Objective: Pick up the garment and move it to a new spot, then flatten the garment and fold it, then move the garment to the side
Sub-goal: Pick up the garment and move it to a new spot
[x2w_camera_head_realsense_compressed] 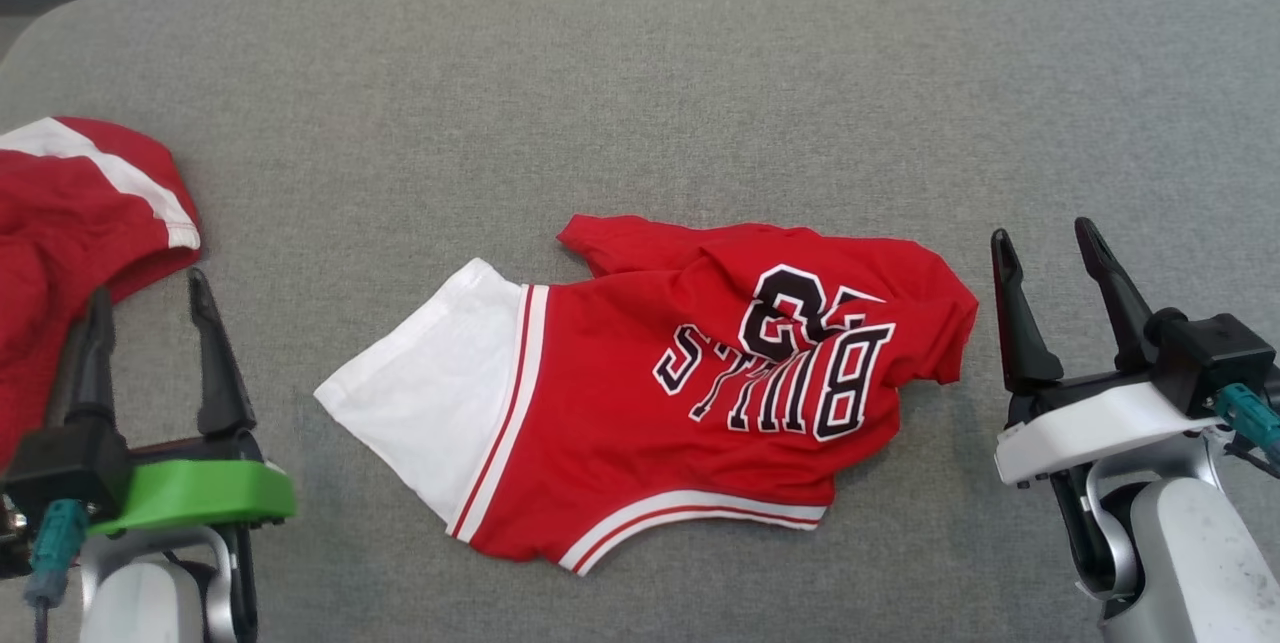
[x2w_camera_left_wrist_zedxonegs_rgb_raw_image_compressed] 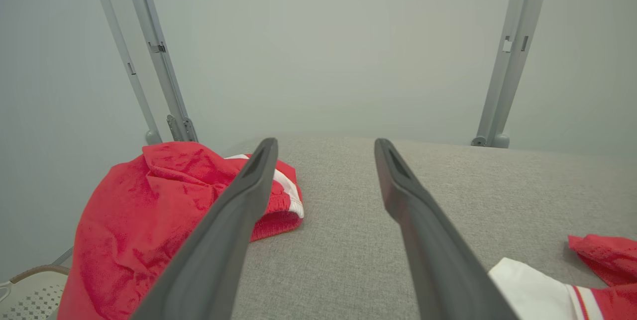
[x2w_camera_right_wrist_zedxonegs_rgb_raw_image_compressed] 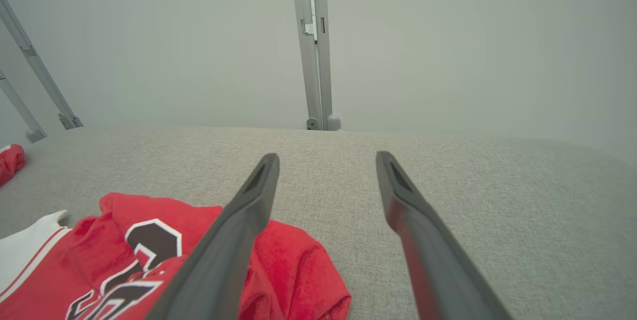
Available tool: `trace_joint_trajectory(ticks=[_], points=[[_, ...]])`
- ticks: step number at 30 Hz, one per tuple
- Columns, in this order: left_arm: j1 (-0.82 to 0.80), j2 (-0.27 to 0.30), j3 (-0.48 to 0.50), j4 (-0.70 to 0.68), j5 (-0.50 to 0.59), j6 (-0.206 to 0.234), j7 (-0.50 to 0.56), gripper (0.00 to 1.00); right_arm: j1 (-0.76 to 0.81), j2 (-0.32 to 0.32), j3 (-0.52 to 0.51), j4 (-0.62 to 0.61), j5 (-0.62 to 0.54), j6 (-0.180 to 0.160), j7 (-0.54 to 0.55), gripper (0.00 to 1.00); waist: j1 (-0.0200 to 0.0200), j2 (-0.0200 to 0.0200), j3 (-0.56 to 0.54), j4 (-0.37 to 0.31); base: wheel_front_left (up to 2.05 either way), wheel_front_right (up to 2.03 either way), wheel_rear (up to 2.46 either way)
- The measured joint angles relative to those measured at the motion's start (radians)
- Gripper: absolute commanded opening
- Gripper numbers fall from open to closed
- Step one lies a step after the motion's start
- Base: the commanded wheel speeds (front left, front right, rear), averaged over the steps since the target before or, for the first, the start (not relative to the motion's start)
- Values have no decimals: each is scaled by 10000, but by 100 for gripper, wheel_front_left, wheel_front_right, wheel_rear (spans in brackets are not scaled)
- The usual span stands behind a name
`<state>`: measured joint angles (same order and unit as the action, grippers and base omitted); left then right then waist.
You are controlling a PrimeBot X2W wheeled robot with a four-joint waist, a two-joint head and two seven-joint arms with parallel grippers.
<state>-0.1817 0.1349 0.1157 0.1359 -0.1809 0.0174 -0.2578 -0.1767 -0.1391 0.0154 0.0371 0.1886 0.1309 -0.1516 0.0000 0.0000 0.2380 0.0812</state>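
The garment [x2w_camera_head_realsense_compressed: 680, 373] is a red jersey with black and white lettering, white trim and a white sleeve. It lies crumpled in the middle of the grey padded table [x2w_camera_head_realsense_compressed: 640, 73]. My left gripper [x2w_camera_head_realsense_compressed: 148, 288] stands open at the lower left, apart from the white sleeve [x2w_camera_left_wrist_zedxonegs_rgb_raw_image_compressed: 542, 285], with nothing between its fingers. On the jersey's other side, my right gripper [x2w_camera_head_realsense_compressed: 1043, 231] is open and empty, just past the red edge [x2w_camera_right_wrist_zedxonegs_rgb_raw_image_compressed: 298, 270]. In the wrist views the left gripper [x2w_camera_left_wrist_zedxonegs_rgb_raw_image_compressed: 324, 143] and the right gripper [x2w_camera_right_wrist_zedxonegs_rgb_raw_image_compressed: 327, 157] point across bare table.
A second red garment with a white stripe [x2w_camera_head_realsense_compressed: 70, 223] is bunched at the table's left edge, right beside my left fingers [x2w_camera_left_wrist_zedxonegs_rgb_raw_image_compressed: 234, 220]. Metal frame posts [x2w_camera_right_wrist_zedxonegs_rgb_raw_image_compressed: 313, 46] rise behind the table's far edge. A pale basket [x2w_camera_left_wrist_zedxonegs_rgb_raw_image_compressed: 30, 290] sits below the left edge.
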Motion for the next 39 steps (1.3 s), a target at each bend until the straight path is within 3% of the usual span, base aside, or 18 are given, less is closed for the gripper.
trace_joint_trajectory(ticks=[15,27,39], points=[[1709,-255,-1198,-1099,240,-228,1072,100,647,-13,658,938,136,-2,-174,100,0,0,-1390,-910,0,0,0],[2664,-311,-1425,-1532,94,-174,1425,100,1374,27,736,836,209,-2,19,100,0,0,-2491,-1339,0,0,0],[2792,-247,-1436,-1659,-33,-125,1595,100,1766,153,660,520,205,-2,196,100,0,0,-2643,-1478,0,0,0]])
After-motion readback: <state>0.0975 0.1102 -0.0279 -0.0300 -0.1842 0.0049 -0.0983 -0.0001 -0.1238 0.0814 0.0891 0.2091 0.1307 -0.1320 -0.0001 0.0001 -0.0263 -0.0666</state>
